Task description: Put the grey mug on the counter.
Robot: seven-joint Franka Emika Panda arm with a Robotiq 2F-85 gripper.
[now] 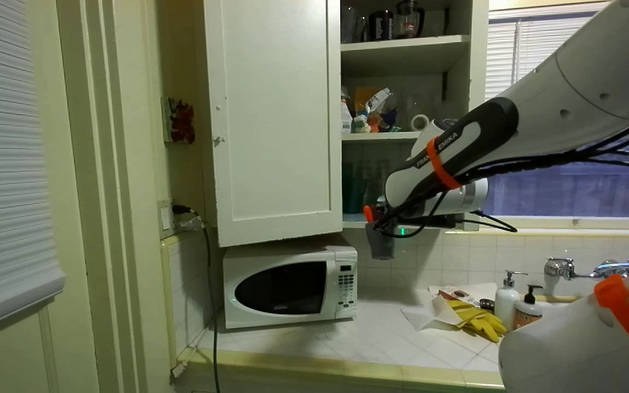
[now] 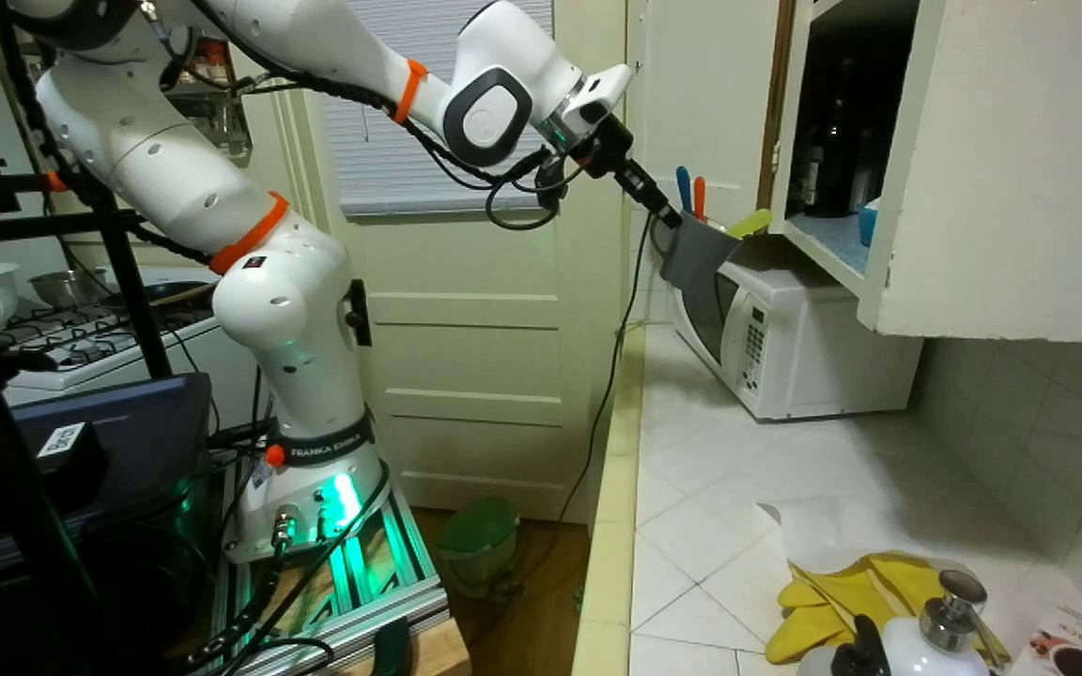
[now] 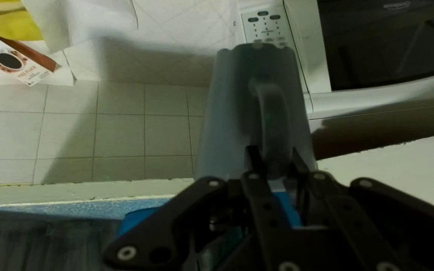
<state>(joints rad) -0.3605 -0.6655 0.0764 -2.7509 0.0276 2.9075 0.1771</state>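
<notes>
Hand (image 3: 274, 158) clamps grey mug (image 2: 696, 255) by handle (image 3: 273, 113) | tilted above bench (image 2: 710, 488), utensils (image 2: 685, 188) inside | right of microwave (image 1: 290, 286) in an exterior view

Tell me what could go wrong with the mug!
The mug tilts, so the orange thing poking out might fall. The gripper pinches the mug's handle, so the mug might twist or drop onto the counter. The microwave looks close, so they could bump.
</notes>
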